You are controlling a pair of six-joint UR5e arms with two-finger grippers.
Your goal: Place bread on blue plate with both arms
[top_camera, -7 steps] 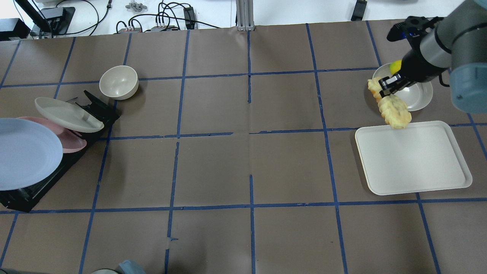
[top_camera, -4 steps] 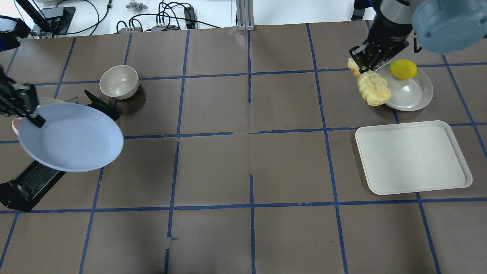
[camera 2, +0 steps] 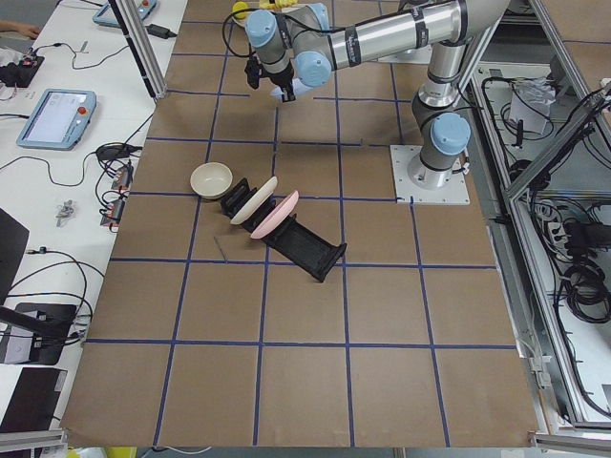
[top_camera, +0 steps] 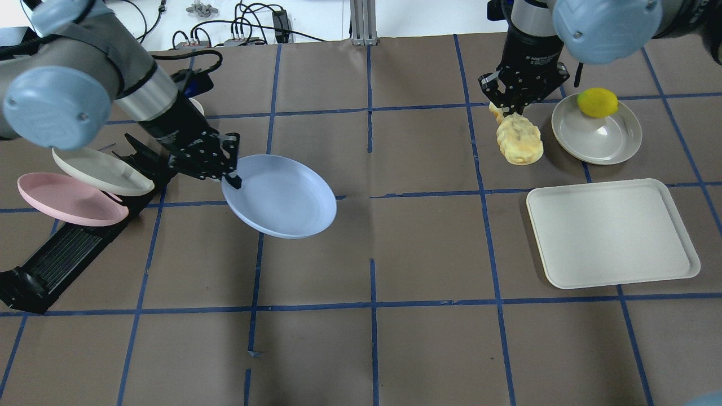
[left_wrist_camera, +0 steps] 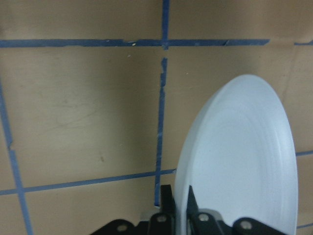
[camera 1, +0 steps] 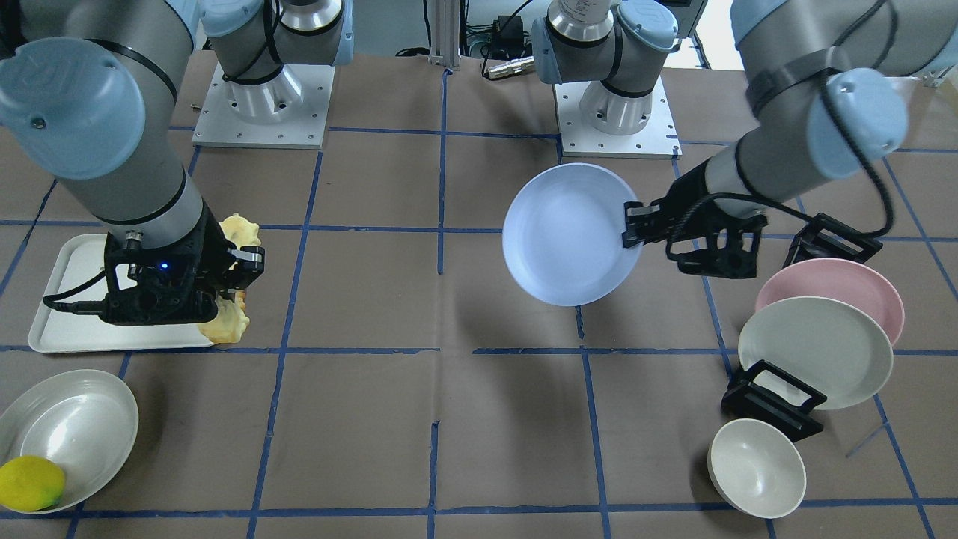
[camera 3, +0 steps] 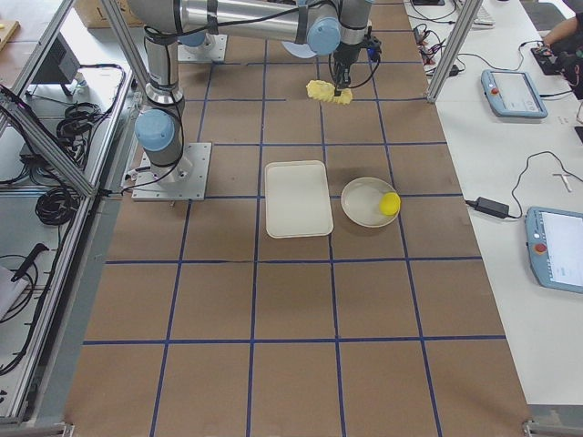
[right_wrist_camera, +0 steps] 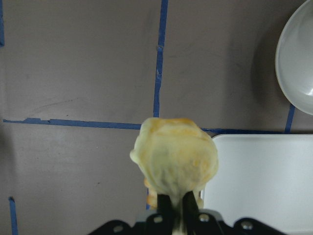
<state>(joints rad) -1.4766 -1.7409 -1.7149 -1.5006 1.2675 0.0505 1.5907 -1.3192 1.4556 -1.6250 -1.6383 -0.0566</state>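
Right fingers (right_wrist_camera: 165,208) pinch the bread (top_camera: 519,141) around its middle; it looks soft, light, likely to sag. Left fingers (left_wrist_camera: 167,198) clamp the blue plate (top_camera: 282,197) at its rim: stiff, probably slippery.

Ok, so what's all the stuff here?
table: one, brown, blue lines
blue plate: one, blue, held over the table
dish: one, white, robot's right side
lemon: one, yellow, in the dish
bread: one, yellow, held up beside the dish
tray: one, white, near the dish
rack: one, black, robot's left side
pink plate: one, pink, in rack
cream plate: one, cream, in rack
bowl: one, cream, beside the rack
arms: two, grey, left arm, right arm
pincers: two, black, left pincer on blue plate, right pincer on bread
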